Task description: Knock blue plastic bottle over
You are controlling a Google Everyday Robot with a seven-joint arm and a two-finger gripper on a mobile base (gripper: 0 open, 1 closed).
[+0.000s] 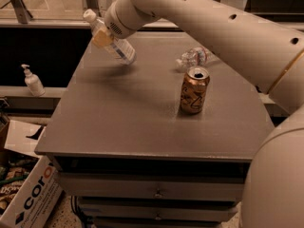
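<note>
Tipping looks well under way: the blue plastic bottle [118, 49] leans steeply at the far left of the table [142, 127], white cap up and to the left, with its base clear of the top. The gripper [103, 37] sits against the bottle's upper half, a yellowish pad showing there (whether its jaws are apart or clamped on the bottle cannot be told). To finish cleanly, the robot would probably do best to bring the bottle down along the lean, low and steady. The bottle should land flat short of the table edge, clear of the can [194, 90] and the crinkled bottle [194, 57] lying well apart to the right. Readable writing is scarce: the cardboard box [31, 198] on the floor shows "coro", while the can's script and the bottle's label cannot be read.
</note>
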